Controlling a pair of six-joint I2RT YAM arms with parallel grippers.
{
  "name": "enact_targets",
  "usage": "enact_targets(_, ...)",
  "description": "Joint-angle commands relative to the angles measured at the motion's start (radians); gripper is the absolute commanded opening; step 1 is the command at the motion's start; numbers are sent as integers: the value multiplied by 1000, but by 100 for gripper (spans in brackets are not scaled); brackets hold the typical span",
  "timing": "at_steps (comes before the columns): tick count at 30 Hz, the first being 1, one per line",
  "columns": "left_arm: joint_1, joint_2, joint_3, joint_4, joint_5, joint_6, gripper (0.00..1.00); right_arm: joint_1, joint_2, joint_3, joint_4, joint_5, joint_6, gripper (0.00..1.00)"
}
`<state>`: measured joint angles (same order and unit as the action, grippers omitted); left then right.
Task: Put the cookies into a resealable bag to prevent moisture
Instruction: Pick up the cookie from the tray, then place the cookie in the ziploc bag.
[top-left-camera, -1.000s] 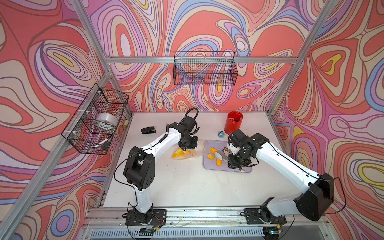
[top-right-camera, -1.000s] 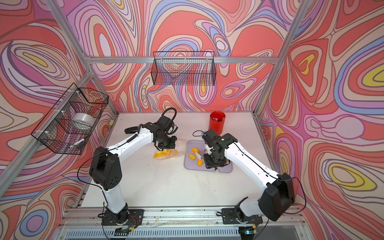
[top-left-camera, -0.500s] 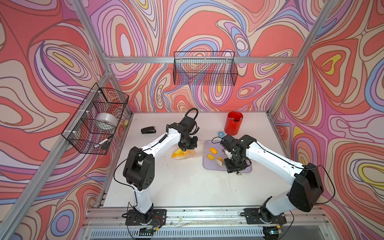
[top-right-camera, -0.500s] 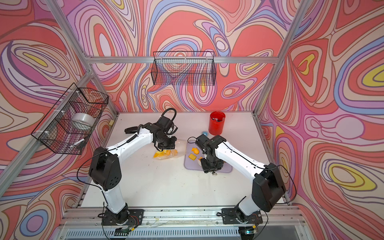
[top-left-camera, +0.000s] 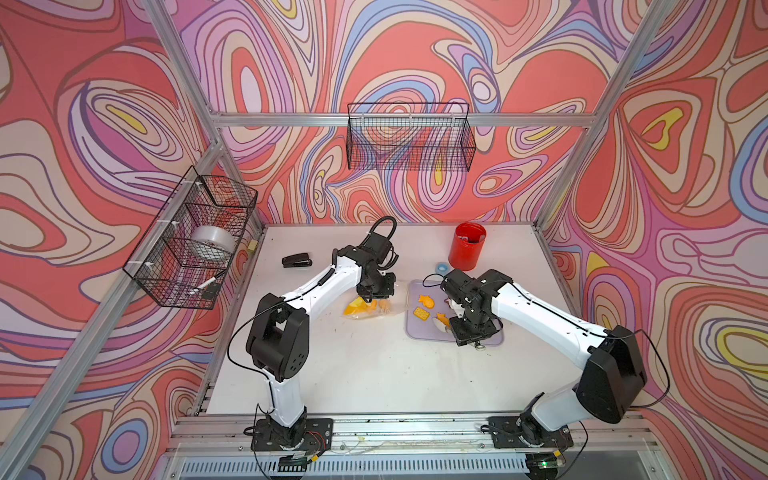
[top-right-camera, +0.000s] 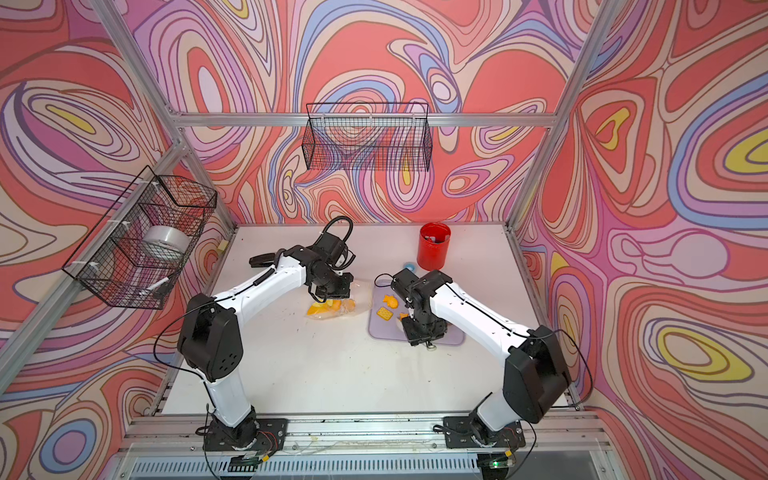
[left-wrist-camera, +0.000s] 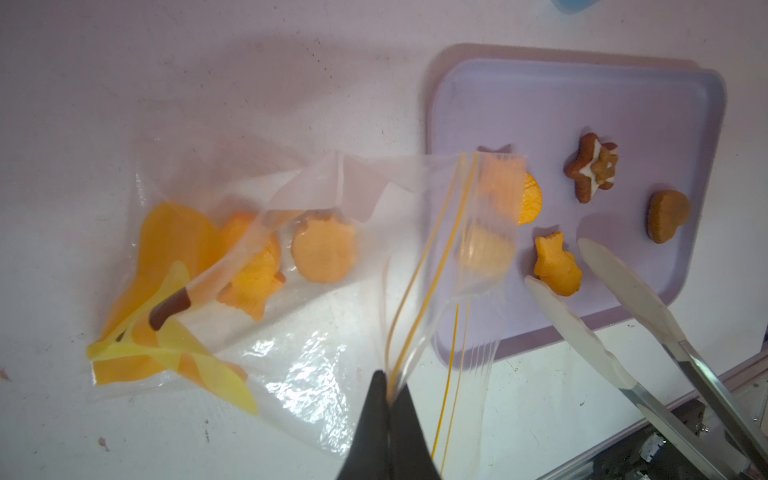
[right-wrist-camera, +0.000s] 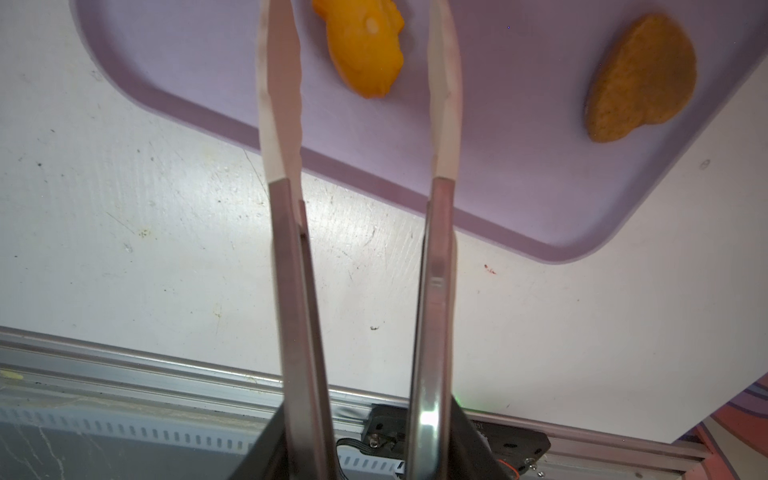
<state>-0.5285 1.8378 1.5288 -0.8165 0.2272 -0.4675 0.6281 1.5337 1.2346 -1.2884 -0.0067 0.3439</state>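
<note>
My left jaws are pinched fully together on the resealable bag (left-wrist-camera: 316, 332), the black fingertips (left-wrist-camera: 370, 419) nipping one lip of its mouth right at the yellow zip line (left-wrist-camera: 430, 266). That lip is lifted; the rest of the bag lies flat and crinkled on the white surface (left-wrist-camera: 249, 62). In both top views the bag (top-left-camera: 368, 310) runs lengthwise from side to side, roughly level with the front rail. The closed bottom, printed yellow and orange, points to my left. The open mouth points to my right at the lavender tray (left-wrist-camera: 582, 91), with the raised lip overhanging the tray's nearest rim.

Two of the cookies are inside the bag: a round scalloped orange one (left-wrist-camera: 324, 253) and an orange fish (left-wrist-camera: 253, 274), side by side about midway along it.

My right jaws are partly closed on a pair of tongs (right-wrist-camera: 291, 257), clasping the two steel arms so that the white tips (left-wrist-camera: 557, 311) stand apart. Those tips straddle a small orange fish cookie (right-wrist-camera: 361, 54) lying flat near the tray's rim. Its long axis sits at a slant to the tong arms, forked tail toward the tray's middle, rounder end toward the rim. One tip is just beside it; I cannot tell whether it touches.

Further along the tray lie a brown star with white icing (left-wrist-camera: 592, 172), a rounded brown cookie (left-wrist-camera: 667, 216), an orange one half hidden behind the bag's lip (left-wrist-camera: 531, 203) and a pale one seen through the plastic (left-wrist-camera: 484, 253)
</note>
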Motion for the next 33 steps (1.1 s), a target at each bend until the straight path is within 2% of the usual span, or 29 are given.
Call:
enact_targets(1, 5, -28, -3, -16, -12, 4, 0, 2, 23, -10, 23, -31, -28, 43)
enact_targets(10, 4, -17, 7, -9, 13, 10, 0, 0, -20, 28, -60, 24, -36, 35)
enact_targets(17, 4, -21, -1, -1, 30, 16, 0, -20, -83, 75, -7, 33, -16, 32)
enact_targets(21, 4, -20, -9, 2, 36, 20, 0, -20, -115, 110, 30, -16, -39, 32)
enact_targets(26, 4, -16, -6, 11, 55, 20, 0, -21, -142, 136, 128, -183, -84, 32)
enact_targets(33, 4, -17, 5, 15, 74, 20, 0, -19, -79, 136, 210, -277, -95, 32)
